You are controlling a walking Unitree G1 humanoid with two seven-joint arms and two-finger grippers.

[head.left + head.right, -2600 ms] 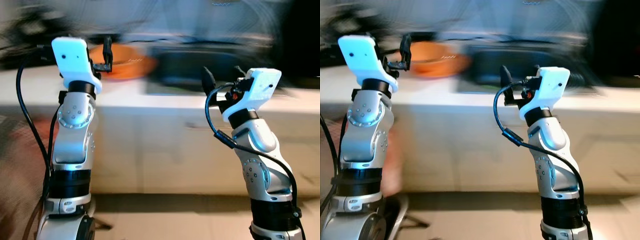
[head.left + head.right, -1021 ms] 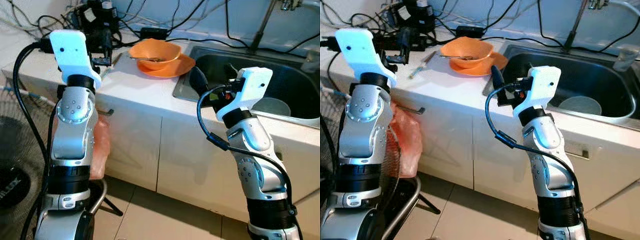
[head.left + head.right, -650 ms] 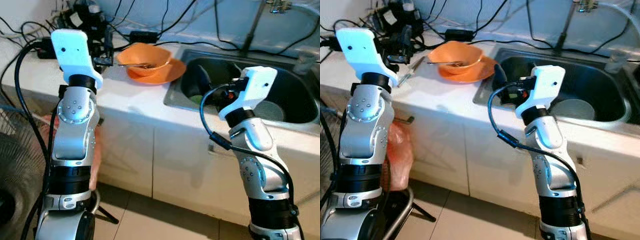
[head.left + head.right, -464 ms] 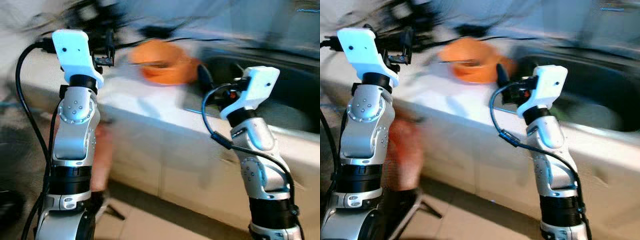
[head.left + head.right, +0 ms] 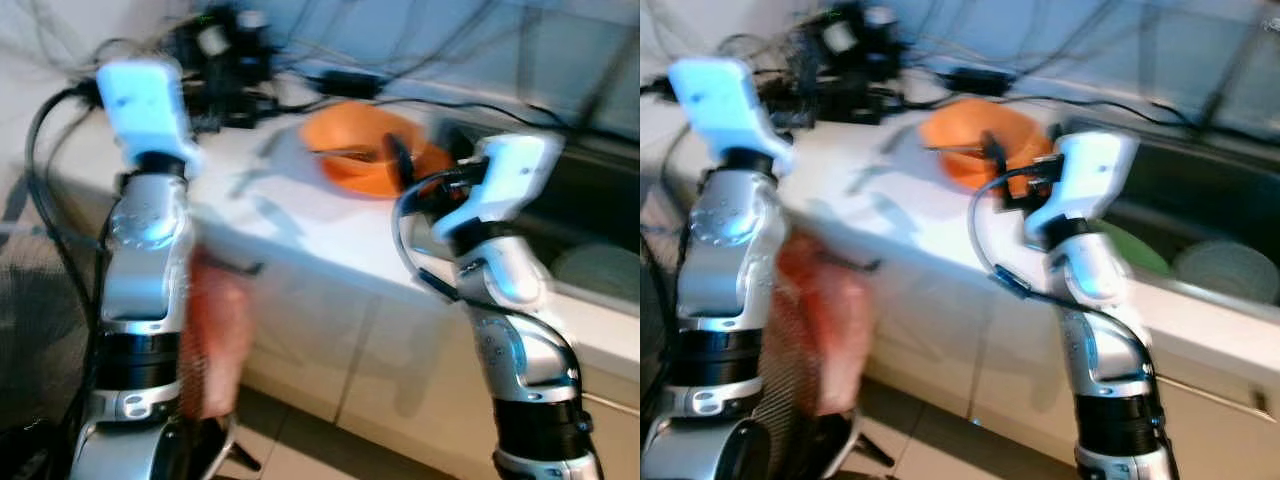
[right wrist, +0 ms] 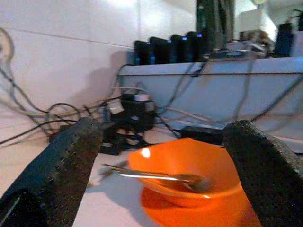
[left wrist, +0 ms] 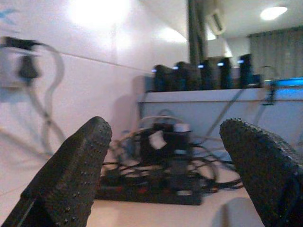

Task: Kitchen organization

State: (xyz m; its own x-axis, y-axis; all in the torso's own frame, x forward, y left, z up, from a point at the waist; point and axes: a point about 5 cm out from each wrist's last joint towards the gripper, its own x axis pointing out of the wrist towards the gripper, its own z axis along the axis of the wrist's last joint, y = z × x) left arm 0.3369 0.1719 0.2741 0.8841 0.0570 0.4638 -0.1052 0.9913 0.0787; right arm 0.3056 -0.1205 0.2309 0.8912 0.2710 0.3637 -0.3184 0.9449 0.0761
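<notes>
An orange bowl (image 6: 189, 163) sits on an orange plate (image 6: 184, 210) on the white counter (image 5: 300, 225), with a metal utensil (image 6: 156, 176) lying in it. My right gripper (image 6: 163, 135) is raised in front of the bowl, a short way off, open with nothing between its fingers. My left gripper (image 7: 163, 137) is held up at the counter's left end, also open and empty, facing a tangle of black cables and devices (image 7: 173, 161). The eye views are blurred.
A dark sink (image 5: 1200, 290) lies right of the bowl, with a white dish (image 5: 1230, 270) and something green (image 5: 1140, 250) in it. A reddish bag (image 5: 215, 340) hangs on the cabinet front below the counter. Cables (image 5: 230, 60) crowd the back left.
The whole picture has swung and blurred, so the camera has moved. Both arms keep the same raised pose and both grippers stay open.
</notes>
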